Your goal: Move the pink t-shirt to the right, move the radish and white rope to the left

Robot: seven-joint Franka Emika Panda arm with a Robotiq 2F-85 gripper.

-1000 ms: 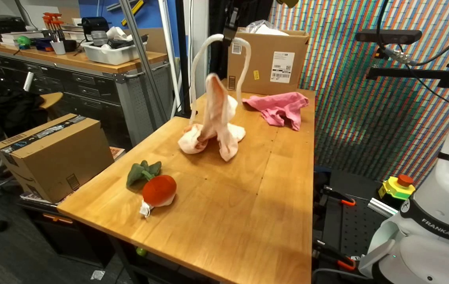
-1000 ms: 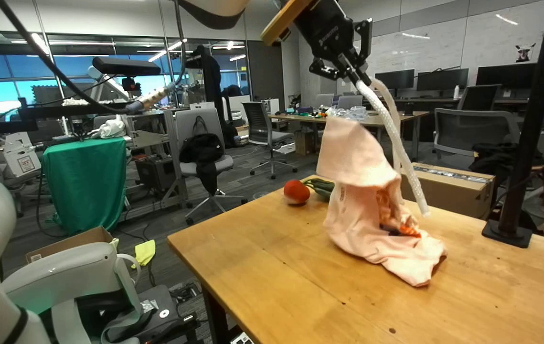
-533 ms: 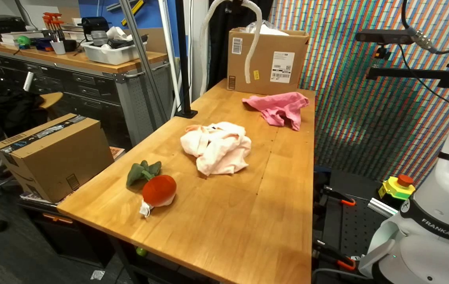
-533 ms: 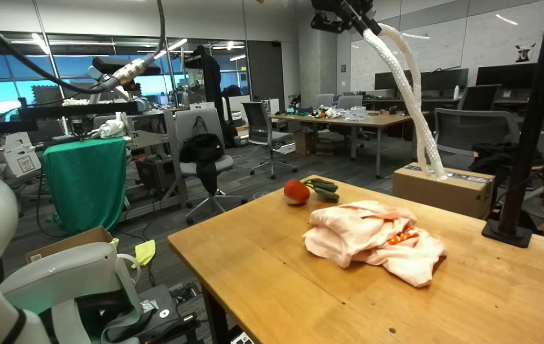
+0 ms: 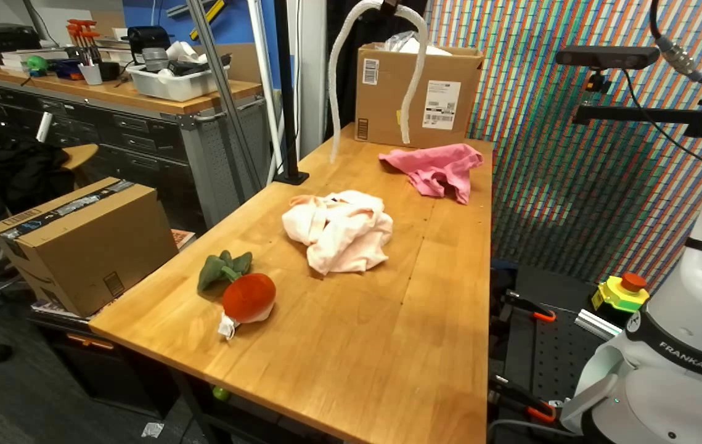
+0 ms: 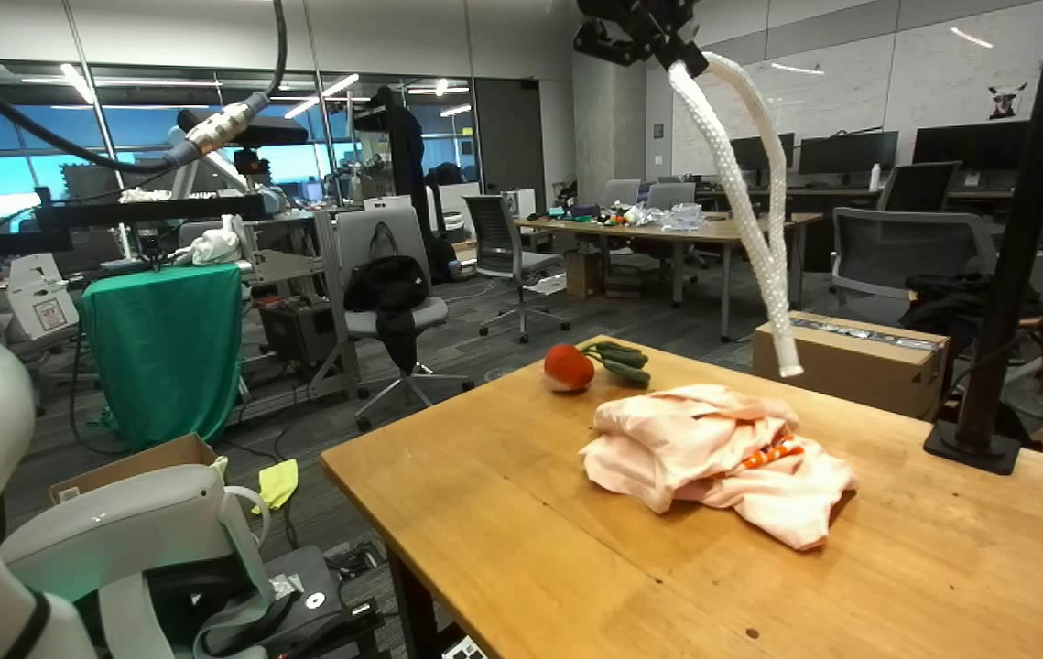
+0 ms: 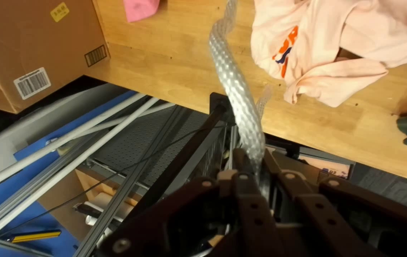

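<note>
In an exterior view I record the radish (image 5: 249, 297) with its green leaves (image 5: 210, 276) on the worktop (image 5: 351, 357), and a bright pink cloth (image 5: 434, 165) near a labelled cardboard box (image 5: 387, 102). In an exterior view I note orange print (image 6: 773, 452) on the pale pink garment (image 6: 668, 439), crumpled on the worktop, and the white rope (image 6: 770, 284) hanging doubled in mid-air, ends loose. The wrist view catches only a corner of the bright pink cloth but shows the pincer (image 7: 256, 156) pinching the rope, which appears braided, glossy and curved.
</note>
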